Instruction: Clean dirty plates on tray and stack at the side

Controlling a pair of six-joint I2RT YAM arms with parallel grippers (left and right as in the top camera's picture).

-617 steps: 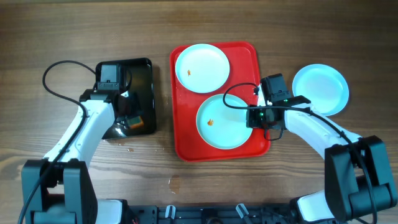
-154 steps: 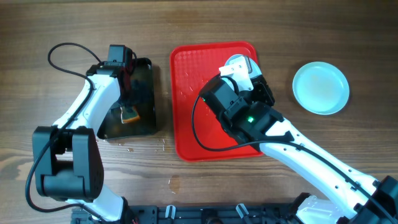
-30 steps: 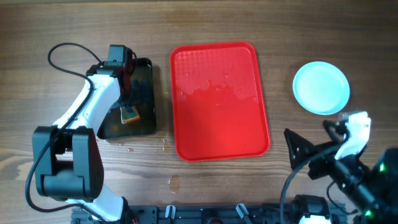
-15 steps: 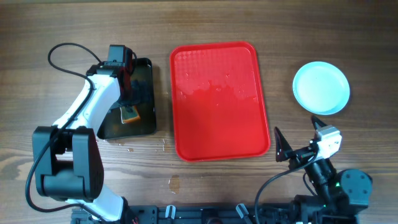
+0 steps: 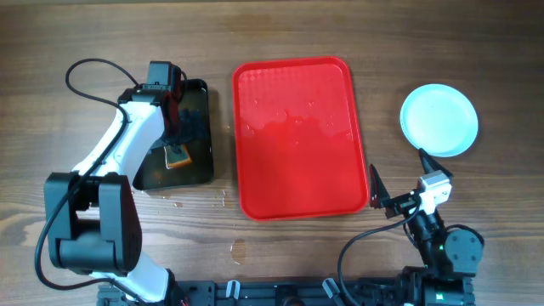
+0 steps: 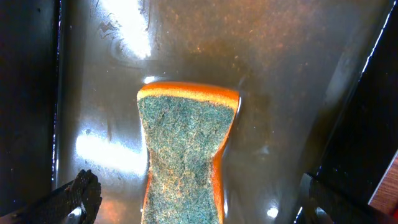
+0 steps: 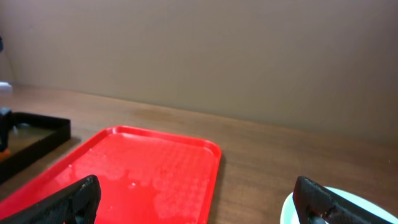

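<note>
The red tray [image 5: 297,136] lies mid-table with nothing on it, only wet patches near its far end; it also shows in the right wrist view as the tray [image 7: 143,168]. The pale blue plates [image 5: 439,120] rest on the wood to its right and read as one disc from above. A sliver of a plate [image 7: 364,204] shows low right. My right gripper [image 5: 398,174] is open near the table's front right, between tray and plates, holding nothing. My left gripper [image 6: 199,208] is open, its fingers wide apart either side of a green-and-orange sponge [image 6: 186,149].
A black tray [image 5: 174,136] holding water and the sponge [image 5: 177,155] sits left of the red tray, with the left arm [image 5: 127,144] over it. Water drops [image 5: 238,251] mark the wood near the front edge. A brown wall [image 7: 199,56] stands behind the table.
The right arm has pulled back toward the front edge, its open gripper shifting right to sit between tray and plates. The left arm and sponge have moved slightly toward the back.
</note>
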